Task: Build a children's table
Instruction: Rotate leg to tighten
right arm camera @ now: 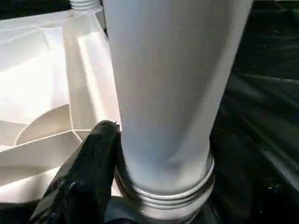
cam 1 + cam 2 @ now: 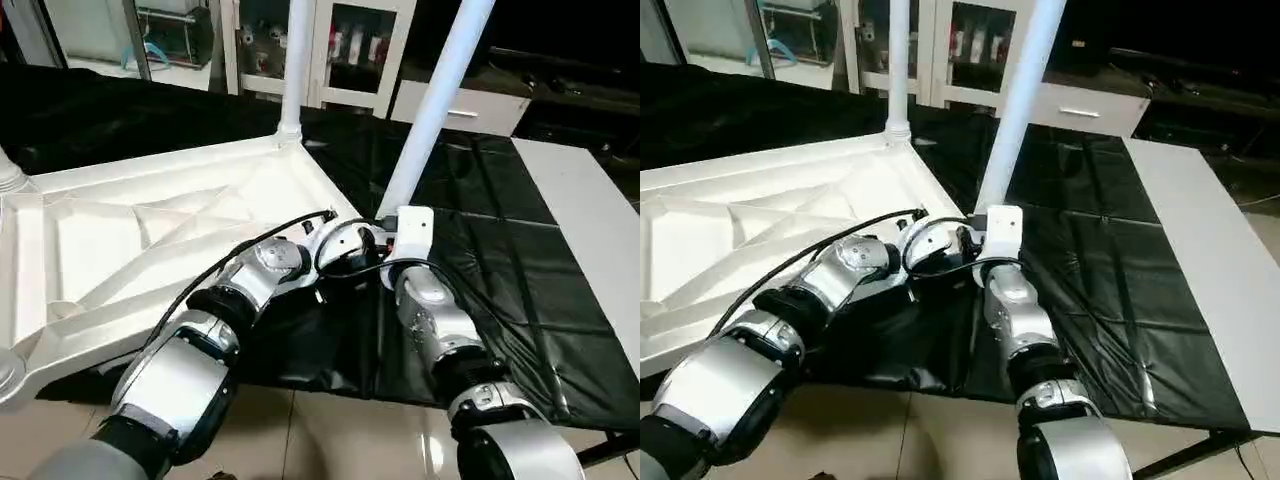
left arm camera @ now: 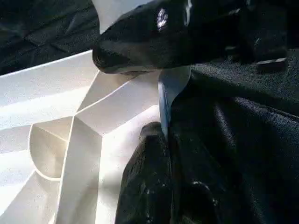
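The white tabletop [image 2: 130, 240] lies upside down on the black cover, ribbed underside up. One white leg [image 2: 295, 60] stands upright in its far corner socket. A second leg [image 2: 435, 110] leans to the right from the tabletop's near right corner. My right gripper [image 2: 385, 218] is opening around this leg's lower end, just above its threaded collar [image 1: 163, 196], with one black finger [image 1: 88, 172] against the leg's side. My left gripper [image 3: 163, 140] sits beside it, shut on the thin edge of the tabletop's rim [image 3: 163, 102].
The black cover [image 2: 500, 280] spreads out to the right of the tabletop. A white board [image 2: 590, 230] lies along its right side. Glass-fronted cabinets [image 2: 350, 50] stand behind. Tiled floor [image 2: 320, 430] shows below my forearms. Another leg's base [image 2: 8, 172] rises at the far left.
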Tool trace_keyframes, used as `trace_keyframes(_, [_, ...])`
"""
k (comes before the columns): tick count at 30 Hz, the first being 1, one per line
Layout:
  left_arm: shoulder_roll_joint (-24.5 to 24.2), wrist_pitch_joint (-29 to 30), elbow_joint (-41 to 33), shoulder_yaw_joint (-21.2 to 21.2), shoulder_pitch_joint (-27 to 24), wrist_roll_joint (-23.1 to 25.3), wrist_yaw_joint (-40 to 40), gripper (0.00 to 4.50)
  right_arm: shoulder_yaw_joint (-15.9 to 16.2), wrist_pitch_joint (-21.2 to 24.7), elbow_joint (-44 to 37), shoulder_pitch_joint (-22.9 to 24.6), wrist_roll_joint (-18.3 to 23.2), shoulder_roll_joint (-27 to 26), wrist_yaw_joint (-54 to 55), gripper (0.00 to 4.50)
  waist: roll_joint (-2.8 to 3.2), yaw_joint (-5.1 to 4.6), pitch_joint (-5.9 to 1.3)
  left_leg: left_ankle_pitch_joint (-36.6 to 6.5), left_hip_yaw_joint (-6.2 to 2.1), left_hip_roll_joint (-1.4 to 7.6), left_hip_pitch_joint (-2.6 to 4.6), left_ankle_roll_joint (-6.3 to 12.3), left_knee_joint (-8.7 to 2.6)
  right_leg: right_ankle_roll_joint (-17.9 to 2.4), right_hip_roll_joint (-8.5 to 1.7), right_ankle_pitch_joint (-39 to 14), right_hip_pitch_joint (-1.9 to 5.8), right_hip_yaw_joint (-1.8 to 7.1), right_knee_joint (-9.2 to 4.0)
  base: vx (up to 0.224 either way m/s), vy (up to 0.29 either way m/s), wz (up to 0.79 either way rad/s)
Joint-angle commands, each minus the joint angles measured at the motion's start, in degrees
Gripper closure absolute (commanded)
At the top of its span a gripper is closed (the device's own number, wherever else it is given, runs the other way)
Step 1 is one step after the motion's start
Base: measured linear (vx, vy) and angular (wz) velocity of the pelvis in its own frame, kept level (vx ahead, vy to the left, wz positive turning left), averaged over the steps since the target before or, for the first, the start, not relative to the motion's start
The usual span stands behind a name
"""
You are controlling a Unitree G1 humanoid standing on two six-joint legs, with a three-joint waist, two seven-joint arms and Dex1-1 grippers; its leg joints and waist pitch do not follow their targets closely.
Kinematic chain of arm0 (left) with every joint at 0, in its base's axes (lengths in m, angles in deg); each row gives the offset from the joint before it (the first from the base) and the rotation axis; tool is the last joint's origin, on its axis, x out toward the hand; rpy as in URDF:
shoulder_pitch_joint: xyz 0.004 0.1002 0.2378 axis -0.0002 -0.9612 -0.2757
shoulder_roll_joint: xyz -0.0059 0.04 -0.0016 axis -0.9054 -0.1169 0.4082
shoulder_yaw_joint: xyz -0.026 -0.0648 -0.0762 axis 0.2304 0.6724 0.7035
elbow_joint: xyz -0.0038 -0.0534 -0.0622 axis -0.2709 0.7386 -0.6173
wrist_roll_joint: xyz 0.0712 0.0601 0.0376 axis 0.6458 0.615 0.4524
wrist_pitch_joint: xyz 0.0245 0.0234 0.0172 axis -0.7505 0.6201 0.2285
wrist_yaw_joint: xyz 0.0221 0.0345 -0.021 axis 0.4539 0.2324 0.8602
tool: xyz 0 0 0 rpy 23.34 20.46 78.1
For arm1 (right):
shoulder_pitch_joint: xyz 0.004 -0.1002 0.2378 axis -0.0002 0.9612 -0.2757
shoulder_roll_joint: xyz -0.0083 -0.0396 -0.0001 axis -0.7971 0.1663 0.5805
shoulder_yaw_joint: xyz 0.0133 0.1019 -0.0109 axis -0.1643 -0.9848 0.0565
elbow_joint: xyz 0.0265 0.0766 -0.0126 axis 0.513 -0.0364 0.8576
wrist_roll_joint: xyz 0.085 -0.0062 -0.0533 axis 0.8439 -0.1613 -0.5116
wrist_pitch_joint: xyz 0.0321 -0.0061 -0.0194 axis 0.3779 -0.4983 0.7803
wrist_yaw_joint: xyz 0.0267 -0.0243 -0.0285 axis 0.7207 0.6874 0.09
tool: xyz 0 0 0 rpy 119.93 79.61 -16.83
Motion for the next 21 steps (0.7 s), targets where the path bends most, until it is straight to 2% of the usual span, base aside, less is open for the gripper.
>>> trace_keyframes(1, [-1.31,-0.65,0.21,-1.14,-0.16,1.77,-1.84,4.5,3.25,-0.02,-4.79,1.61,0.56,0.78,-5.87,1.14,0.42,0.49,-4.02,-16.35,-1.17,2.09,0.5,1.3,-4.42,-10.72,-3.49,-13.53,2.59,2.37,-3.89,0.0,0.0,0.0])
trace_keyframes(2, [-1.82,-1.71,-0.22,-1.54,-0.62,1.83,-3.89,4.5,3.72,0.7,-6.81,2.58,0.92,2.02,-7.83,1.14,0.42,0.49,-4.02,-16.35,-1.17,2.09,0.5,1.3,-4.42,-10.72,-3.49,-13.53,2.59,2.37,-3.89,0.0,0.0,0.0])
trace_keyframes(4, [-2.4,-2.4,-0.74,-2.07,-1.17,1.91,-6.4,4.5,4.15,1.37,-9.12,3.8,0.94,3.8,-10.12,0.84,0.19,0.54,-4.16,-14.08,-1.06,2.14,0.34,2.35,-4.23,-11.22,-3.46,-10.84,2.72,2.42,-3.48,0.0,0.0,0.0])
trace_keyframes(5, [-2.83,-2.81,-1.02,-2.51,-1.47,2.11,-7.63,4.5,4.93,1.23,-10.7,4.7,0.37,5.3,-11.8,0.84,0.29,0.64,-4.16,-13.39,-1.02,2.19,0.45,2.49,-4.16,-11.65,-3.48,-10.27,2.64,2.4,-3.36,0.0,0.0,0.0])
trace_keyframes(6, [-4.31,-4.68,-2.07,-3.61,-2.71,1.97,-13.61,4.5,6.17,2.52,-16.24,7.93,0.46,9.73,-17.84,0.84,0.06,0.84,-4.06,-13.15,-0.98,2.11,0.45,2.88,-4.11,-11.55,-3.37,-10.26,2.78,2.33,-3.56,0.0,0.0,0.0])
trace_keyframes(7, [-4.58,-5.04,-2.26,-3.79,-2.94,1.93,-14.72,4.5,6.36,2.78,-17.23,8.51,0.52,10.5,-18.94,0.84,0.11,1.41,-3.96,-12.63,-0.88,2.26,0.55,3.62,-4.01,-11.27,-3.37,-9.48,2.83,2.46,-3.52,0.0,0.0,0.0])
trace_keyframes(8, [-5.15,-5.64,-2.69,-4.12,-3.41,1.84,-16.85,4.5,6.47,3.63,-19.29,9.73,1.0,11.86,-21.42,0.84,0.47,1.48,-3.94,-12.4,-0.89,2.31,0.61,3.66,-4.02,-11.57,-3.39,-8.95,2.69,2.54,-3.33,0.0,0.0,0.0])
trace_keyframes(9, [-6.77,-7.43,-3.77,-5.14,-4.4,1.9,-21.35,4.5,7.58,4.59,-23.43,12.49,1.57,15.92,-27.28,0.84,0.57,1.67,-3.92,-13.62,-0.84,2.3,0.75,3.48,-4.13,-12.11,-3.29,-9.53,2.62,2.49,-3.41,0.0,0.0,0.0])
trace_keyframes(10, [-7.14,-7.83,-4.02,-5.36,-4.61,1.93,-22.33,4.5,7.85,4.81,-24.4,13.13,1.68,16.87,-28.64,0.84,0.31,1.92,-3.9,-13.92,-0.92,2.34,0.65,3.62,-4.13,-11.68,-3.28,-9.66,2.96,2.43,-3.55,0.0,0.0,0.0])
trace_keyframes(11, [-8.04,-8.97,-4.79,-5.78,-5.17,1.76,-24.95,4.5,8.41,6.07,-26.79,14.62,2.64,19.17,-32.05,0.84,1.09,1.97,-3.75,-15.01,-0.88,2.46,0.95,3.38,-4.28,-12.18,-3.38,-10.09,2.51,2.58,-3.53,0.0,0.0,0.0])
trace_keyframes(12, [-9.33,-10.36,-6.16,-6.19,-6.06,1.17,-29.13,4.5,9.35,8.04,-30.6,16.91,4.31,22.7,-37.43,0.84,0.87,2.3,-3.74,-16.23,-0.98,2.61,1.1,3.42,-4.28,-12.05,-3.3,-10.58,2.86,2.55,-3.75,0.0,0.0,0.0])
trace_keyframes(14, [-10.36,-10.3,-7.87,-6.47,-6.94,0.21,-33.35,4.5,10.6,10.02,-33.87,18.9,6.1,26.0,-42.72,0.84,0.76,2.58,-3.55,-18.3,-0.97,2.68,1.12,2.77,-4.55,-12.03,-3.44,-13.09,2.8,2.58,-4.01,0.0,0.0,0.0])
trace_keyframes(15, [-10.82,-10.15,-8.73,-6.76,-7.3,-0.04,-34.94,4.5,11.2,10.79,-35.01,19.63,6.84,27.25,-44.91,0.84,0.77,2.57,-3.43,-19.7,-1.01,2.74,1.13,2.02,-4.61,-11.74,-3.6,-15.55,2.46,2.63,-4.17,0.0,0.0,0.0])
trace_keyframes(16, [-11.24,-10.05,-9.48,-7.09,-7.58,-0.18,-36.25,4.5,11.65,11.77,-35.74,20.05,7.62,28.1,-46.57,0.84,1.26,2.61,-3.44,-20.53,-1.11,2.67,1.18,1.56,-4.71,-11.53,-3.57,-16.78,2.5,2.58,-4.27,0.0,0.0,0.0])
trace_keyframes(17, [-11.53,-9.98,-10.13,-7.21,-7.82,-0.23,-37.14,4.5,11.89,12.58,-36.44,20.38,8.14,28.66,-47.54,0.84,0.89,2.59,-3.39,-21.67,-1.16,2.79,1.33,1.11,-4.72,-11.04,-3.63,-18.46,2.42,2.61,-4.51,0.0,0.0,0.0])
trace_keyframes(19, [-12.11,-9.15,-11.71,-7.5,-8.3,-0.62,-39.81,4.5,12.46,13.93,-37.07,20.46,8.72,29.08,-49.59,0.84,0.9,2.52,-3.26,-22.35,-1.25,2.75,1.24,0.69,-4.82,-10.72,-3.72,-20.29,2.27,2.59,-4.62,0.0,0.0,0.0])
trace_keyframes(20, [-12.13,-8.85,-12.33,-7.36,-8.44,-0.95,-40.29,4.5,12.85,14.33,-36.92,20.23,8.5,28.96,-50.14,0.84,1.03,2.49,-3.23,-23.58,-1.39,2.84,1.55,-0.15,-4.83,-10.18,-3.89,-23.06,2.0,2.6,-4.9,0.0,0.0,0.0])
trace_keyframes(21, [-11.96,-8.52,-12.92,-7.03,-8.54,-1.36,-40.54,4.5,13.57,14.52,-36.36,19.71,7.46,28.67,-50.1,0.84,1.03,2.49,-3.17,-23.86,-1.41,2.79,1.56,-0.5,-4.88,-10.09,-3.85,-23.83,1.91,2.6,-5.02,0.0,0.0,0.0])
